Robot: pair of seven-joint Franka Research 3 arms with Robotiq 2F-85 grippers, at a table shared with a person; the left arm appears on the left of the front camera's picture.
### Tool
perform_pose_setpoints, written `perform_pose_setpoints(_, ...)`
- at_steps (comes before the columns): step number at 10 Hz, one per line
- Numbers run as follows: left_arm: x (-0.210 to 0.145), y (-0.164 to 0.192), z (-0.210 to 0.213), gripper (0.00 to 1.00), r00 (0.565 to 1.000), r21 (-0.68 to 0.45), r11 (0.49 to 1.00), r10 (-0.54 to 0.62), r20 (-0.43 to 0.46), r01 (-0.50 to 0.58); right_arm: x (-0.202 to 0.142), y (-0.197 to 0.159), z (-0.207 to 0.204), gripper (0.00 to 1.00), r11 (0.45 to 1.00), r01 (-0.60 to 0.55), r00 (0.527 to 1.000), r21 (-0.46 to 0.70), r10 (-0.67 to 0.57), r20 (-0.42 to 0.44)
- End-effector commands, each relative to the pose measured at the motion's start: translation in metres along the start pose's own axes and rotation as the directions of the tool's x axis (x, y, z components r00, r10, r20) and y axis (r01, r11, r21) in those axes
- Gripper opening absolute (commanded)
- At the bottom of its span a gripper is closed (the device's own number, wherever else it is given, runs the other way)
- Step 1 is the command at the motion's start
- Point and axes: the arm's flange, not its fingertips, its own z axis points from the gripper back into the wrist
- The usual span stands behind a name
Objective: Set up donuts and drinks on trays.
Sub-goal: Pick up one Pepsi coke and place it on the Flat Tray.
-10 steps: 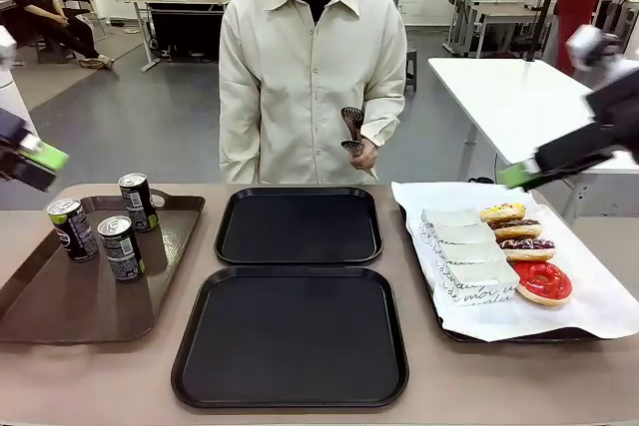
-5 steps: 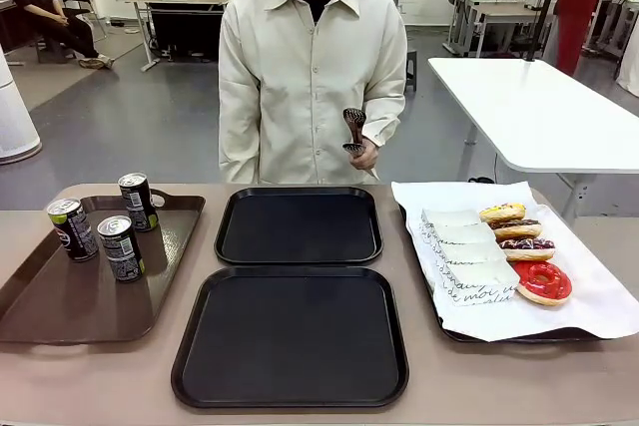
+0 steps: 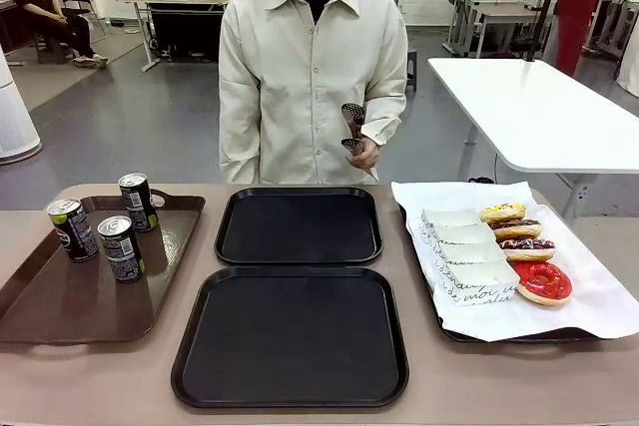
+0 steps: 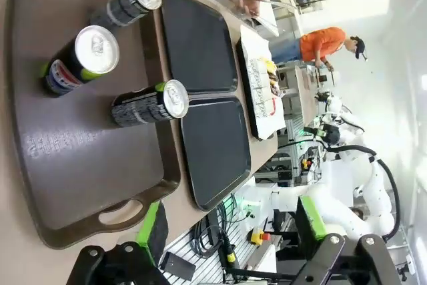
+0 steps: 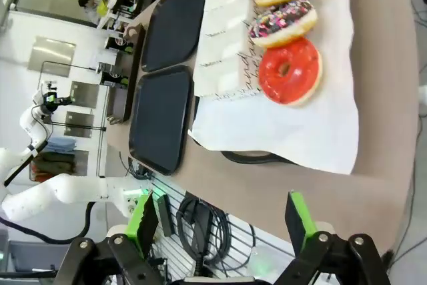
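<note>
- Left wrist view: left fingers (image 4: 148,230) spread, empty; three cans (image 4: 150,103) ahead on brown tray (image 4: 80,158).
- Right wrist view: right fingers (image 5: 141,221) spread, empty; four donuts (image 5: 289,71) ahead on paper (image 5: 313,131).
- Front view: two black trays (image 3: 299,227); person's hand (image 3: 364,154) holds tongs (image 3: 352,127).

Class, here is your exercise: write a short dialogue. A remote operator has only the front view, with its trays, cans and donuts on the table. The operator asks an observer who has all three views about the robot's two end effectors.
Operator: Is the left end effector holding a can?
Observer: No. In its wrist view the left end effector is open with nothing between its fingers. The cans stand ahead of it on the brown tray.
Operator: And the right one, has it picked up a donut?
Observer: No. The right end effector is open and empty too. Its wrist view looks toward the red-iced donut, which lies on the white paper.
</note>
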Motion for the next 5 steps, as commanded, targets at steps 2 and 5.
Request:
perform_pose_setpoints(2, 0.002, 0.016, 0.014, 1.0, 1.0, 0.047, 0.999, 0.014, -0.004, -0.013, -0.026, 0.008, -0.033, 1.0, 1.0, -0.015, 1.0, -0.003, 0.015, -0.013)
perform_pose_setpoints(5, 0.0, 0.014, 0.011, 1.0, 0.999, 0.021, 0.999, 0.033, 0.013, -0.033, -0.003, -0.006, -0.003, 1.0, 1.0, 0.014, 1.0, -0.008, -0.014, -0.021)
